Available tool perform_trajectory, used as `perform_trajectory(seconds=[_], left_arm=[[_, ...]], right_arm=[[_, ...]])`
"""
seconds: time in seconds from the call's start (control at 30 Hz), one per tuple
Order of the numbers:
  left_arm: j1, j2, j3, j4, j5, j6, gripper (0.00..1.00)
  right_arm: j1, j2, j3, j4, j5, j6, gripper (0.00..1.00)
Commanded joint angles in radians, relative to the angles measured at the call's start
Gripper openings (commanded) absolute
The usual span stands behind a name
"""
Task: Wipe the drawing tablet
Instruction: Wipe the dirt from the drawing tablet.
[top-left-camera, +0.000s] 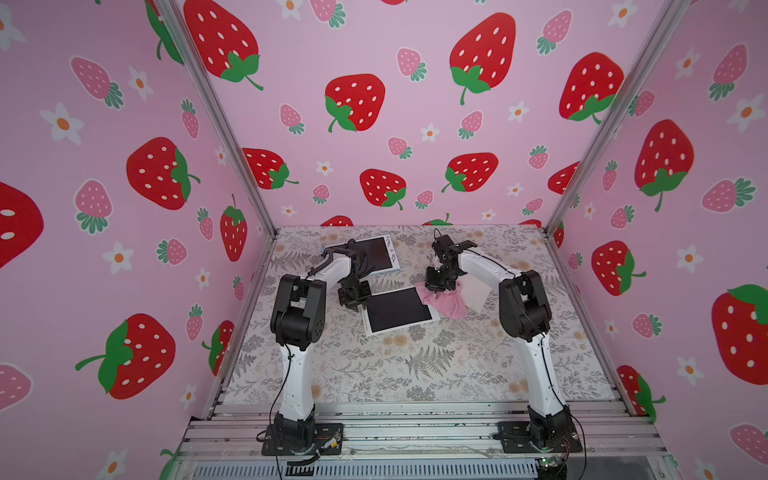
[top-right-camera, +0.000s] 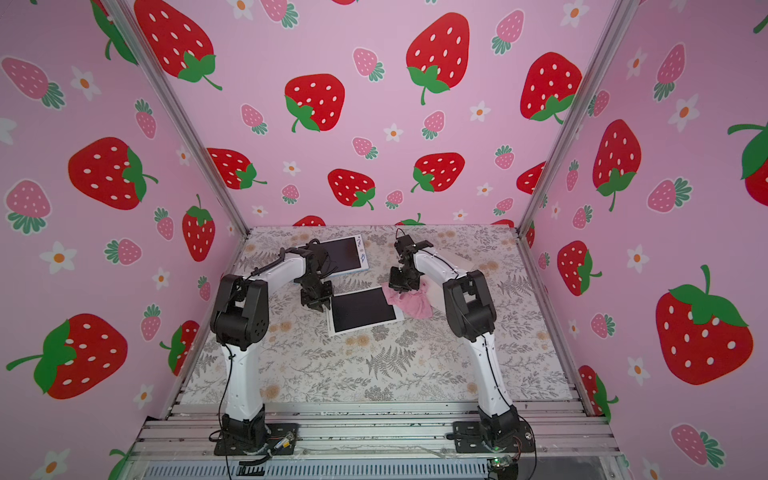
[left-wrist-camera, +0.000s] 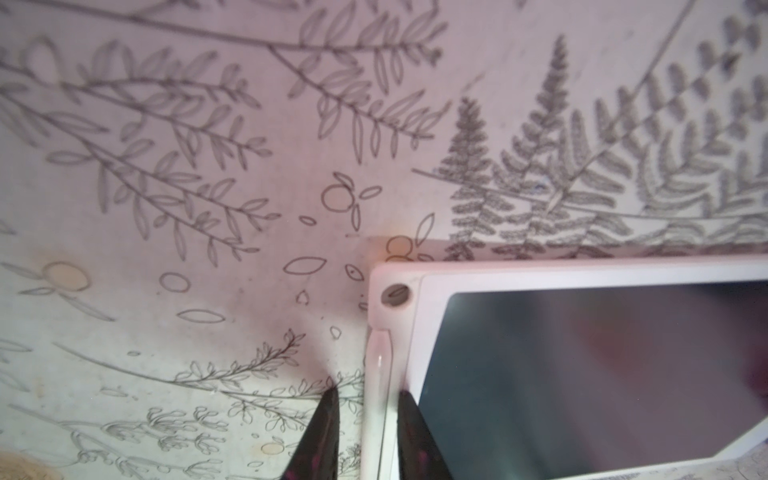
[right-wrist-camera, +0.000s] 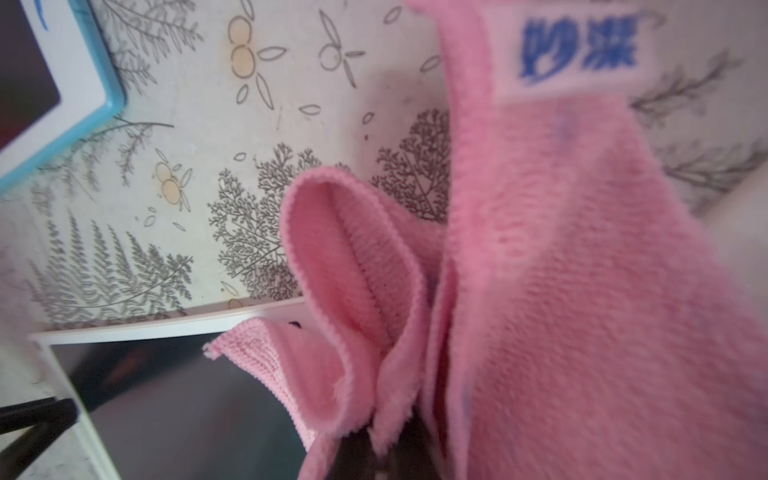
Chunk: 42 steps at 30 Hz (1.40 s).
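Currently, the drawing tablet (top-left-camera: 399, 309) lies flat at the middle of the table (top-left-camera: 415, 374), dark screen up, with a second, blue-edged tablet (top-left-camera: 380, 253) farther back. The right gripper (right-wrist-camera: 382, 461) is clamped on a bunched pink cloth (right-wrist-camera: 561, 270) — the cloth overlaps the drawing tablet's far right corner. The left gripper (left-wrist-camera: 370, 390) straddles the drawing tablet's left edge with its jaws apart — one finger over the table, one over the white bezel.

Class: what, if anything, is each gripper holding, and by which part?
Right gripper: pink cloth, pinched at a fold. Left gripper straddles the white tablet along its stylus edge; grip cannot be told.
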<state>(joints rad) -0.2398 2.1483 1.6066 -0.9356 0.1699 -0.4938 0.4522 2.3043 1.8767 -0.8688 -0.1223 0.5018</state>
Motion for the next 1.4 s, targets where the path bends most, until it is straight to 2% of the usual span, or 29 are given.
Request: perform_trajectory(seconds=[0.0,0.13,0.27,0.53,0.67,0.83,0.9,1.13,1.3,1.37], left_arm=[[-0.004,0.093,-0.073,0.033,-0.039,0.001,0.25],[-0.003,0.089,-0.083,0.046,-0.039,-0.002,0.25],[0.000,0.091,-0.088,0.051,-0.009,-0.002,0.25],[0.005,0.094,-0.089,0.052,-0.004,0.000,0.25],[0.005,0.099,-0.086,0.053,-0.002,-0.003,0.25],[0.005,0.100,-0.086,0.052,-0.002,-0.003,0.25],[0.005,0.101,-0.084,0.052,-0.002,-0.003,0.25],[0.005,0.099,-0.082,0.052,0.000,-0.006,0.25],[0.005,0.096,-0.081,0.050,0.000,-0.008,0.25],[0.006,0.095,-0.079,0.049,0.000,-0.007,0.25]], right_arm=[[-0.054,-0.111,-0.079,0.080,-0.069,0.012,0.00],[-0.109,-0.206,-0.121,0.125,-0.053,0.007,0.00],[-0.111,-0.204,-0.145,0.175,-0.062,0.000,0.00],[0.006,-0.070,-0.004,0.101,-0.027,-0.031,0.00],[0.048,-0.033,0.013,0.050,-0.007,-0.026,0.01],[0.075,0.006,-0.017,0.029,-0.006,-0.017,0.25],[0.081,0.034,0.001,-0.007,0.018,-0.019,0.29],[0.081,0.121,0.052,-0.163,0.179,-0.019,0.17],[0.081,0.081,-0.006,-0.160,0.256,-0.027,0.13],[0.082,0.073,-0.015,-0.168,0.276,-0.029,0.06]])
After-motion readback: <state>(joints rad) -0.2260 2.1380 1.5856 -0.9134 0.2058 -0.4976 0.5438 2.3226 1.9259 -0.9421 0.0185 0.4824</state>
